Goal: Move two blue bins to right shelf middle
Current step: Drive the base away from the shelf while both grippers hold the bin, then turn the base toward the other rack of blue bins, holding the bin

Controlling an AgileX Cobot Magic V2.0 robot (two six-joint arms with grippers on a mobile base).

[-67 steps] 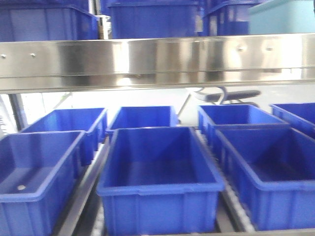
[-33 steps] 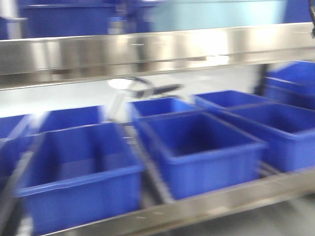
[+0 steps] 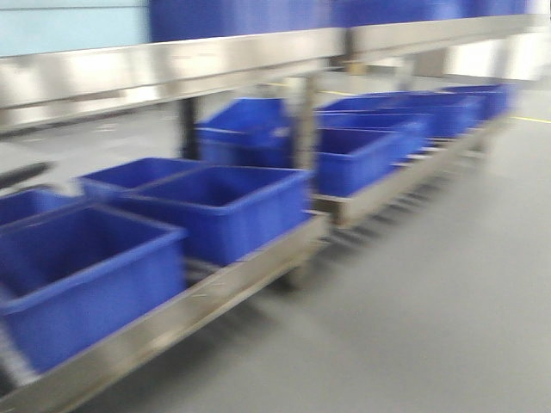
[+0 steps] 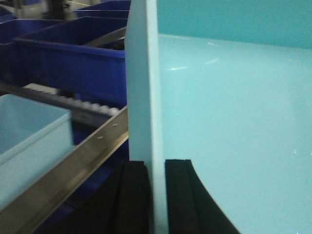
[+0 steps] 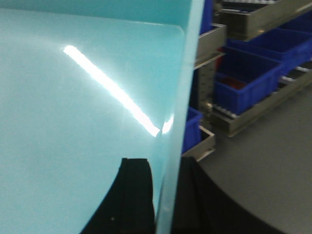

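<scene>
The carrying step is judged to be in hand: the pale blue bin (image 4: 234, 122) is held between both arms, one side wall clamped by the left claw (image 4: 155, 168) and the opposite wall by the right claw (image 5: 165, 170). Next it would have to be brought to the right shelf's middle level and slid in flat, under the steel ledge (image 3: 172, 64) and over the lower rail (image 3: 224, 288). Open floor (image 3: 430, 310) is seen on the right of the blurred front view, while dark blue bins (image 3: 215, 202) are packed along the rack, so no free slot can be made out.
</scene>
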